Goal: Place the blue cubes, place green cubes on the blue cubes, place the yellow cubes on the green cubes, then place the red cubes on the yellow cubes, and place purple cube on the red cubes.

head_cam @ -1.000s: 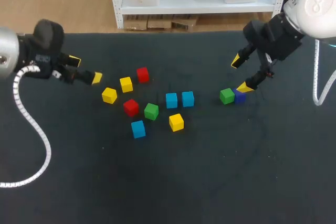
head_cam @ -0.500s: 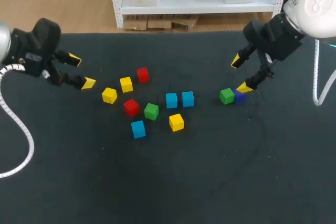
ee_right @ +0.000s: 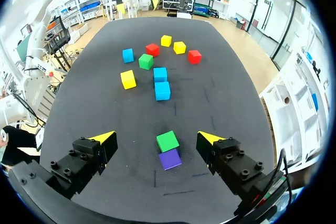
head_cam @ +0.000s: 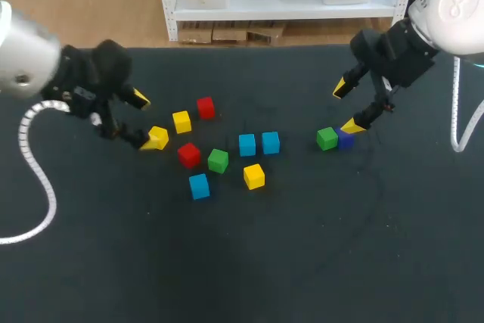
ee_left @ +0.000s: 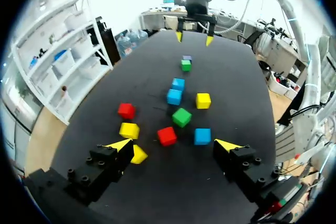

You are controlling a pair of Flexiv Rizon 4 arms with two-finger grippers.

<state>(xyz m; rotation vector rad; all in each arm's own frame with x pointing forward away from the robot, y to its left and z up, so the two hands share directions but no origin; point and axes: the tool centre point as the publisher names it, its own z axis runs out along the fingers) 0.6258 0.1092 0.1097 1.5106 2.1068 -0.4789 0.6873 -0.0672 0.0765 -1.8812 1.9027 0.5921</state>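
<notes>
Left claw (ee_left: 174, 145) gapes empty beside a smooth yellow cube (ee_left: 138, 154). Right claw (ee_right: 156, 137), wide open, empty, has green cube (ee_right: 167, 141) and purple cube (ee_right: 170, 159) on the table below it.

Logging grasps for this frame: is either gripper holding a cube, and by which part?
Nothing is held. The left gripper is open with a yellow cube beside one finger; the right gripper is open near the purple cube and a green cube.

a dark table (head_cam: 249, 270) with a black matte top, faintly scuffed in places.
</notes>
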